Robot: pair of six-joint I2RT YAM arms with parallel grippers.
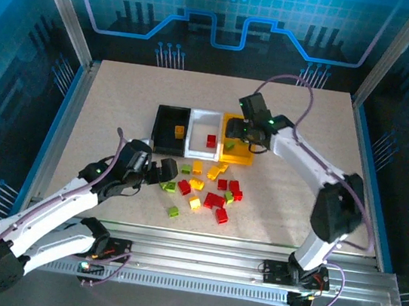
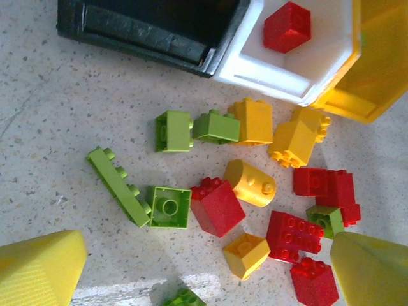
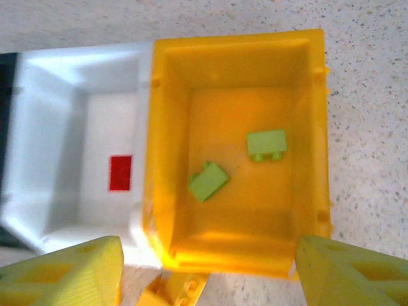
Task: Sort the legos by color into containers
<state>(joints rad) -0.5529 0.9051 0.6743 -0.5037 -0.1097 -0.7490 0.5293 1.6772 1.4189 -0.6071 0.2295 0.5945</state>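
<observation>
Left fingers (image 2: 38, 271) are held wide open and empty over the scattered legos (image 2: 217, 207) at frame centre, and right fingers (image 3: 347, 271), likewise spread and empty, over the yellow bin (image 3: 236, 64).

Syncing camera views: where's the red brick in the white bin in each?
Top external: red brick near centre, in the middle bin.
Left wrist: top, right of centre.
Right wrist: left of centre.
Shared landmark: white bin wall against the yellow bin.
</observation>
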